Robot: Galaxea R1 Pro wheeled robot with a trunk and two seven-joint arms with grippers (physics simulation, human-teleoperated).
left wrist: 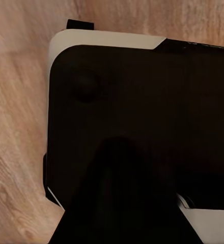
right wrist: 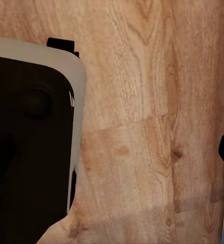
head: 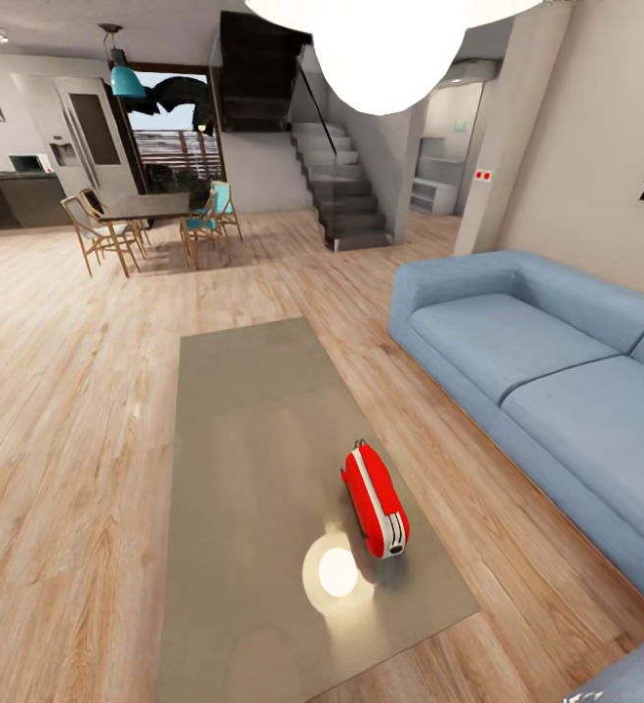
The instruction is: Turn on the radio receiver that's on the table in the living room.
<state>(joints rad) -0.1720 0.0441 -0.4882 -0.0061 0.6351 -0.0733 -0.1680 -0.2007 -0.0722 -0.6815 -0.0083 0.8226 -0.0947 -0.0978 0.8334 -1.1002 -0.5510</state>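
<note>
1. The head view looks down over a living room with a light wooden floor [head: 59, 410].
2. A long, low table [head: 254, 410] with a flat grey-brown top runs away from the camera through the middle of the room.
3. The radio receiver [head: 375, 499] stands on the table, toward its near right part. It is bright red with white-silver trim, and one narrow end points toward the camera.
4. A round bright reflection [head: 338, 572] of a lamp lies on the tabletop just beside the radio, on the near left.
5. A blue sofa [head: 546, 371] stands to the right of the table, apart from it.
6. Far back on the left stands a dark dining table [head: 146, 205] with wooden chairs, and a staircase [head: 346, 190] rises at the centre back.
7. The left wrist view shows a dark robot body panel [left wrist: 142, 122] with a pale edge, over wooden floor.
8. The right wrist view shows a similar dark panel [right wrist: 25, 142] and wooden planks.
9. Whether either claw is apart or together cannot be told.
</note>
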